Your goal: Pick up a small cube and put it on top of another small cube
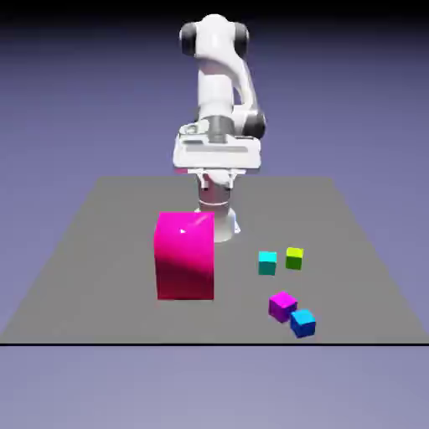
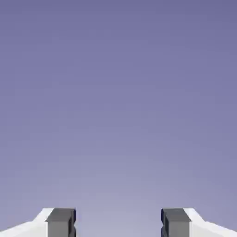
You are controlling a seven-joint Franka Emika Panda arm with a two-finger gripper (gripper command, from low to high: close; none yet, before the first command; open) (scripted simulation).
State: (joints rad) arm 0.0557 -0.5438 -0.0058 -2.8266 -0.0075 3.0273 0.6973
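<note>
Cyan cube (image 1: pixel 267 263) and green cube (image 1: pixel 294 259) sit unstacked toward the tabletop's (image 1: pixel 92 276) right edge; our claw (image 2: pixel 118 223) is apart, with everything left to do.

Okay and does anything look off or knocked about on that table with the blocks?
Nothing looks spilled or damaged. The one slight oddity is the magenta-purple cube and the deeper blue cube, crowded together near the table's front edge and turned askew, while the cyan cube sits nearly square.

Pink block (image 1: pixel 185 256) stands left of the cyan cube (image 1: pixel 267 263)
</note>
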